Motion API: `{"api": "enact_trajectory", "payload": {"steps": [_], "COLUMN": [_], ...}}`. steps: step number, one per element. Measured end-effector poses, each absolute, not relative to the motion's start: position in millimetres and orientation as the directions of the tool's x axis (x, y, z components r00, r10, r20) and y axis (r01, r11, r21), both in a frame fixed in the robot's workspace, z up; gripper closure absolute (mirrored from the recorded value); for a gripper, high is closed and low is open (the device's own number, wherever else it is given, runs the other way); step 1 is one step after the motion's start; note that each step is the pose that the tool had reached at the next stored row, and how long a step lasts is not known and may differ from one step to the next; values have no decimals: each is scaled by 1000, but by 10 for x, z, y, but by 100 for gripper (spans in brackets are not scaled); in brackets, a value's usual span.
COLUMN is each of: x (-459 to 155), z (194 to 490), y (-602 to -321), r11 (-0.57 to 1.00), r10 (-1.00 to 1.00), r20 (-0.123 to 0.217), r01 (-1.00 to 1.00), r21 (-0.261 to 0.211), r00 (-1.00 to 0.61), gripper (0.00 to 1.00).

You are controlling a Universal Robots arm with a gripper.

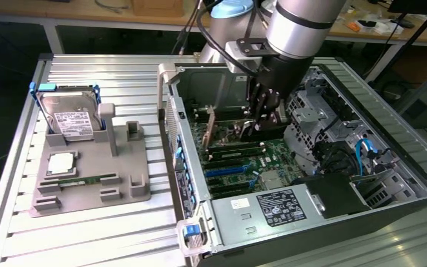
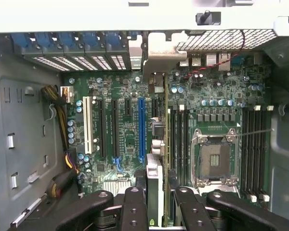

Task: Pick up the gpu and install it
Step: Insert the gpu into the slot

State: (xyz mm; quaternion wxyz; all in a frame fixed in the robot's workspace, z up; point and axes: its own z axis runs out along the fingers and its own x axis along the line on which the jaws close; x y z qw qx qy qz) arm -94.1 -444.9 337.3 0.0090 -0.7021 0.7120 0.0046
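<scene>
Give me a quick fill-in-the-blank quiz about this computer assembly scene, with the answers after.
The pincer is ____ on the gpu. The gpu hangs inside the open computer case, over the ____ motherboard. The motherboard's processor socket is ____. On the gray tray, the hard drive has a ____ label.
Missing words: shut, green, empty, white.
</scene>
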Motion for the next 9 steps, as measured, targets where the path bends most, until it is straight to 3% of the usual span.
{"api": "enact_trajectory", "payload": {"steps": [9], "x": [-992], "z": [3179], "y": [-4469], "r11": [14], "r10": [-1000], "r20": [-19], "r01": [-1000], "r21": [-6], "r00": [-14], "gripper": [73]}}
